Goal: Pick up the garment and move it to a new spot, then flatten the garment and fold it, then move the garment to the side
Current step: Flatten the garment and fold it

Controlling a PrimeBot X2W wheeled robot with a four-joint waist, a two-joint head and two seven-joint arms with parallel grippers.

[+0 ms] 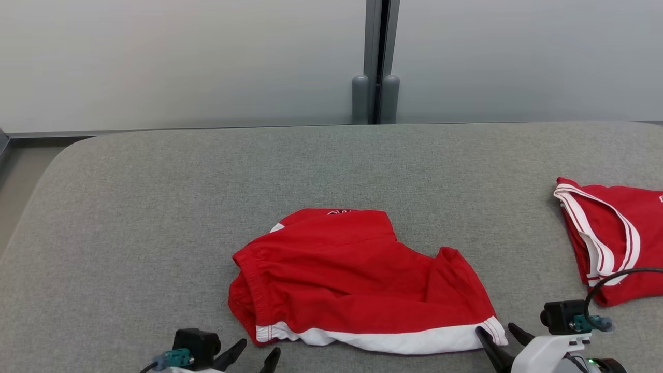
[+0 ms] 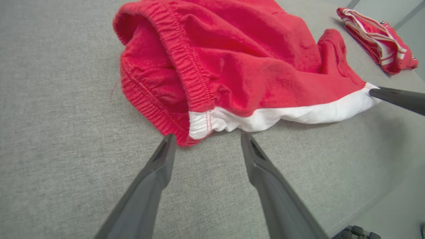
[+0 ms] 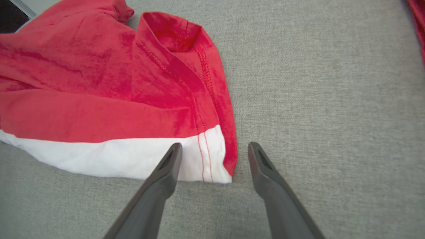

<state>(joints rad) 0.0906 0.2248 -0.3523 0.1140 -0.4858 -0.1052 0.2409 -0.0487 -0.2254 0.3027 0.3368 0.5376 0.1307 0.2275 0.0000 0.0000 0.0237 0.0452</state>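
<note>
Down at the white-banded hem of the red garment (image 1: 352, 269), both claws are spread wide and neither has hold of anything. The garment looks like a pair of shorts, lying rumpled and part-doubled on the grey cloth table (image 1: 155, 207). Its gathered elastic waist bunches up at the robot's left end and a leg opening stands up in a fold at the right end. The table's front edge is near the hem, while its back edge is well apart from the garment's far side.

The left gripper (image 1: 259, 348) sits just beside the hem's left corner. In its wrist view, the left gripper (image 2: 207, 135) has its two fingertips straddling the spot where the waistband of the garment (image 2: 239, 59) meets the white strip. Its tips are close to the cloth, and I can't tell if they touch it.

The right gripper (image 1: 495, 328) is at the hem's right corner. From its own camera, the right gripper (image 3: 215, 146) has one finger lying across the white band of the garment (image 3: 83, 99) and the other out over bare table, just past the corner. From the left wrist, one of its fingers (image 2: 395, 96) shows its tip against that corner.

Well apart from the garment, off to the robot's right, lies a second red piece (image 1: 611, 243) with white stripes, folded.
</note>
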